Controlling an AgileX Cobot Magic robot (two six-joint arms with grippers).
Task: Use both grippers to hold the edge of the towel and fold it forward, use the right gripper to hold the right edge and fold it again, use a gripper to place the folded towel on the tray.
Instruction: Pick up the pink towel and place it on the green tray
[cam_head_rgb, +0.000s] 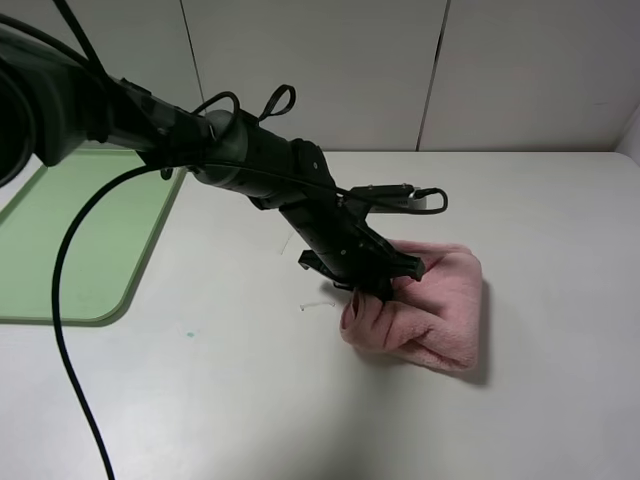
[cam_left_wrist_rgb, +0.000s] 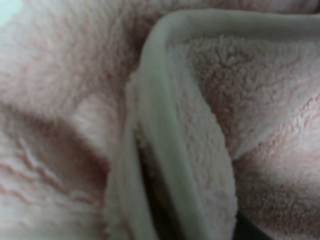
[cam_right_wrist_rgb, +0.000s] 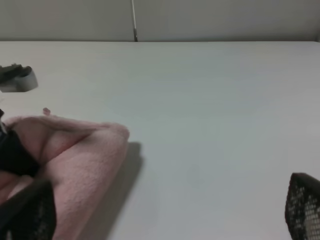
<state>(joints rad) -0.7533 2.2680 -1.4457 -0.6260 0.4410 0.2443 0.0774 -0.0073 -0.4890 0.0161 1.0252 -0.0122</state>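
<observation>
The pink towel lies folded and bunched on the white table, right of centre. My left arm reaches across from the left, and my left gripper is down on the towel's left side, shut on a pinch of it. In the left wrist view the towel fills the frame, with its pale hem curving through the middle. My right gripper is open and empty, well above the table and away from the towel. It is out of the exterior view. The green tray lies at the far left.
A black cable hangs from the left arm over the table's left side, in front of the tray. Small white threads lie on the table just left of the towel. A wall stands behind the table.
</observation>
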